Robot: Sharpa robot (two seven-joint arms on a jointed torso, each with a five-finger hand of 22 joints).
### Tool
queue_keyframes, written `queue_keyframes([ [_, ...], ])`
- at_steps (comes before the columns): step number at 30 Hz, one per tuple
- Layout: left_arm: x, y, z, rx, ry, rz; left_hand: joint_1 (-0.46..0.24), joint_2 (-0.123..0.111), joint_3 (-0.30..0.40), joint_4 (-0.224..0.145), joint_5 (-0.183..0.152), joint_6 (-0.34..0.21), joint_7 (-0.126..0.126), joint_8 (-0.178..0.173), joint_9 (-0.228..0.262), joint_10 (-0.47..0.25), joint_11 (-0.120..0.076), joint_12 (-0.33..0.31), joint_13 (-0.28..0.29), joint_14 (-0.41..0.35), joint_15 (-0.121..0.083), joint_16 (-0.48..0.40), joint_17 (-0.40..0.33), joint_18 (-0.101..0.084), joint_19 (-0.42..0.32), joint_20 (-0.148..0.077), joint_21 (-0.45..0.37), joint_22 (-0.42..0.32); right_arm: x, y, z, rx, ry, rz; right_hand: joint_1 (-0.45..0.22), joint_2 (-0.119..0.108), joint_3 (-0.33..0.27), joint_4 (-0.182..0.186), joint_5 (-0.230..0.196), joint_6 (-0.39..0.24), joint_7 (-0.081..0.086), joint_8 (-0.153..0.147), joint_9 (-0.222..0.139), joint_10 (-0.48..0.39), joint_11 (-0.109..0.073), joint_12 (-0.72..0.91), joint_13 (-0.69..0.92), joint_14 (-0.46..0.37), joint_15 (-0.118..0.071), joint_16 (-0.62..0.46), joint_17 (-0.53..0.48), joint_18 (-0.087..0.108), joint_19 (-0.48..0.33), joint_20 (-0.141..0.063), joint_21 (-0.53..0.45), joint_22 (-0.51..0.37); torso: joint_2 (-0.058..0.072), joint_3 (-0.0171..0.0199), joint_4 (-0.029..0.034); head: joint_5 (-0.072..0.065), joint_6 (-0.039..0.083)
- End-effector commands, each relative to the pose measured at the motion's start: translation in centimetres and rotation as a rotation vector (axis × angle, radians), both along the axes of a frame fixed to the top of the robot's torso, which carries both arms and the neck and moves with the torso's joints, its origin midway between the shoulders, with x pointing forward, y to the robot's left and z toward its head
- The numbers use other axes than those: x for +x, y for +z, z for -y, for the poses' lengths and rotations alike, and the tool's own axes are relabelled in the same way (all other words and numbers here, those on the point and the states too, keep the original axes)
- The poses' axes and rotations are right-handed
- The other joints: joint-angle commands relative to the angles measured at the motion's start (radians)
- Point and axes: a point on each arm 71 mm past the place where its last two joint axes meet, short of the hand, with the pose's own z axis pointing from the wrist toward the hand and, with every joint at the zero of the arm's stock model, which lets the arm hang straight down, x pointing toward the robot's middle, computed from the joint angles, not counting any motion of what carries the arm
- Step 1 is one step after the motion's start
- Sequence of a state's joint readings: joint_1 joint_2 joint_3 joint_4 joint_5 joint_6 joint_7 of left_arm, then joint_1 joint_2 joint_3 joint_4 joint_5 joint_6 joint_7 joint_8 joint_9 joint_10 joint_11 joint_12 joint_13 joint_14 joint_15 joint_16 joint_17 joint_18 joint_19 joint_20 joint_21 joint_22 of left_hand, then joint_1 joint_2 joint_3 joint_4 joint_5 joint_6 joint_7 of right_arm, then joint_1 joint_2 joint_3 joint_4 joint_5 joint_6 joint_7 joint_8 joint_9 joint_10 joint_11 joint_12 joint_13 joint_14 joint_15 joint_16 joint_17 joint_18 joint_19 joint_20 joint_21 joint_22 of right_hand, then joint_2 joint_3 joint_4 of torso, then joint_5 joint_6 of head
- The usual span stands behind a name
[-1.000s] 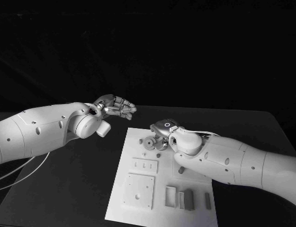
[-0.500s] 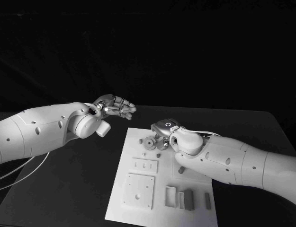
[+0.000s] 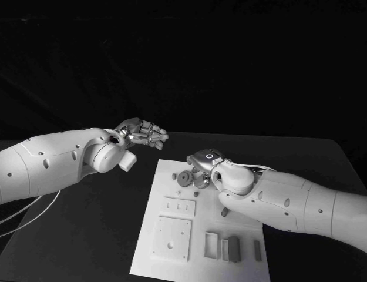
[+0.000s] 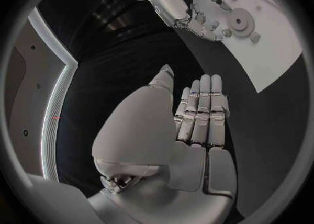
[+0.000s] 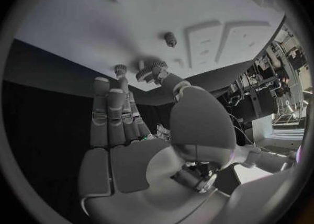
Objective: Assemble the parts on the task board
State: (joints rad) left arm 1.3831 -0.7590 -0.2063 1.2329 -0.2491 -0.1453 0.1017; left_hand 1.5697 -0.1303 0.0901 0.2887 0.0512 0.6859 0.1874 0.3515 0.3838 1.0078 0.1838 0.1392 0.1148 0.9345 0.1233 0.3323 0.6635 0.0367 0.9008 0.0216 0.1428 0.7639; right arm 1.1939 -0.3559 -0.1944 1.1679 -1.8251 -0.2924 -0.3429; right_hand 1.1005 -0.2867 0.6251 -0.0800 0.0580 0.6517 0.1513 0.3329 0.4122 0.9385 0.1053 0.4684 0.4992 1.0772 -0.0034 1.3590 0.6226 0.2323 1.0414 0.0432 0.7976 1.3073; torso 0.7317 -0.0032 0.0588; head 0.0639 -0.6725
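In the head view the task board [image 3: 202, 220] lies flat in the middle of the black table [image 3: 90, 235], its far end carrying small round parts, among them a gear-like disc [image 3: 186, 177], while its near half shows a square plate [image 3: 173, 236], a smaller slotted plate [image 3: 179, 205] and three upright bars [image 3: 231, 247]. The right hand [image 3: 207, 167] is lowered over the far end of the board, right at the round parts; whether its fingers close on one cannot be told here. The left hand [image 3: 143, 134] hangs above the table beyond the board's far left corner, fingers held out and only slightly bent, with nothing in it. In the left wrist view the left hand [image 4: 196, 114] shows its fingers pressed side by side and bare of any part, and the right hand [image 4: 175, 4] reaches to the disc [image 4: 238, 21] and the little pegs beside it. In the right wrist view the right hand [image 5: 124, 124] has its fingers fairly straight and close together, their tips near a small toothed gear [image 5: 150, 70] and a peg [image 5: 170, 38] on the board; no hold is plain, so its state stays uncertain. The parts look small, rigid and light, probably smooth plastic, so they would likely slide or tip under a careless push; a pinch across the gear's rim seems the soundest hold.
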Motion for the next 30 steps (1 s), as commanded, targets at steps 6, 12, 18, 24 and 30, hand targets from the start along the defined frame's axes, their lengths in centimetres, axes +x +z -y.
queue_keyframes([
  [6, 0.0, 0.1, 0.0, -0.005, -0.010, 0.006, -0.007, 0.000, 0.006, 0.001, 0.000, -0.009, 0.047, -0.001, -0.001, -0.006, -0.001, -0.005, 0.000, 0.007, 0.000, -0.004, 0.002, 0.015, 0.007, 0.002, -0.006, 0.001, -0.5, 1.3, -0.1, 0.060, 0.025, 0.033, 0.007, -0.002, -0.005, -0.004, -0.004, 0.008, 0.002, 0.005, 0.001, 0.007, -0.003, 0.001, -0.001, -0.003, -0.003, 0.004, 0.001, 0.030, -0.008, -0.002, 0.000, 0.020, 0.000, -0.0007, -0.0015, 0.002, 0.001],
  [12, 0.0, 0.1, 0.0, -0.005, -0.009, 0.006, -0.007, 0.000, 0.006, 0.001, 0.000, -0.009, 0.047, -0.001, -0.001, -0.006, -0.001, -0.005, 0.000, 0.007, 0.000, -0.004, 0.002, 0.015, 0.007, 0.002, -0.006, 0.002, -0.9, 1.7, -0.6, 0.093, 0.076, 0.046, 0.022, -0.002, -0.010, -0.019, -0.003, 0.029, 0.005, 0.016, 0.004, 0.023, -0.008, 0.013, 0.000, 0.003, -0.009, 0.008, 0.001, 0.030, -0.003, -0.004, 0.004, 0.020, 0.000, -0.0005, -0.0003, 0.001, 0.003],
  [18, 0.0, 0.1, 0.1, -0.005, -0.011, 0.006, -0.007, 0.000, 0.006, 0.001, 0.000, -0.009, 0.047, -0.001, -0.001, -0.006, -0.001, -0.005, 0.000, 0.007, 0.000, -0.004, 0.003, 0.015, 0.008, 0.002, -0.006, 0.002, -1.0, 1.3, -1.4, 0.079, 0.103, -0.010, 0.014, 0.001, -0.027, -0.028, -0.005, 0.074, 0.002, 0.031, 0.004, 0.050, -0.030, 0.088, 0.039, 0.004, -0.029, 0.016, 0.003, 0.030, -0.001, -0.006, 0.012, 0.020, 0.000, -0.0010, 0.0017, 0.000, 0.003],
  [24, 0.0, 0.1, 0.2, -0.005, -0.014, 0.006, -0.007, 0.000, 0.006, 0.001, 0.000, -0.009, 0.047, -0.001, -0.001, -0.006, -0.001, -0.005, 0.000, 0.007, 0.000, -0.004, 0.003, 0.015, 0.008, 0.002, -0.006, 0.002, -0.5, 0.9, -1.8, 0.054, 0.111, -0.046, -0.001, 0.003, -0.046, -0.029, -0.007, 0.096, 0.002, 0.030, -0.003, 0.000, -0.050, 0.272, 0.170, -0.012, -0.048, 0.051, 0.018, 0.030, -0.007, -0.010, 0.036, 0.022, 0.001, -0.0021, 0.0021, 0.001, 0.003],
  [30, 0.0, 0.1, 0.4, -0.006, -0.017, 0.006, -0.007, 0.000, 0.006, 0.001, 0.000, -0.009, 0.047, 0.000, -0.001, -0.006, -0.001, -0.005, 0.000, 0.008, 0.000, -0.005, 0.003, 0.015, 0.008, 0.002, -0.006, 0.002, -0.2, 0.5, -2.4, 0.021, 0.113, -0.068, -0.004, 0.006, -0.050, -0.035, -0.007, 0.100, 0.001, 0.029, -0.005, -0.017, -0.052, 0.317, 0.198, -0.022, -0.049, 0.066, 0.023, 0.030, -0.015, -0.009, 0.047, 0.023, 0.001, -0.0028, 0.0050, 0.000, 0.001],
])
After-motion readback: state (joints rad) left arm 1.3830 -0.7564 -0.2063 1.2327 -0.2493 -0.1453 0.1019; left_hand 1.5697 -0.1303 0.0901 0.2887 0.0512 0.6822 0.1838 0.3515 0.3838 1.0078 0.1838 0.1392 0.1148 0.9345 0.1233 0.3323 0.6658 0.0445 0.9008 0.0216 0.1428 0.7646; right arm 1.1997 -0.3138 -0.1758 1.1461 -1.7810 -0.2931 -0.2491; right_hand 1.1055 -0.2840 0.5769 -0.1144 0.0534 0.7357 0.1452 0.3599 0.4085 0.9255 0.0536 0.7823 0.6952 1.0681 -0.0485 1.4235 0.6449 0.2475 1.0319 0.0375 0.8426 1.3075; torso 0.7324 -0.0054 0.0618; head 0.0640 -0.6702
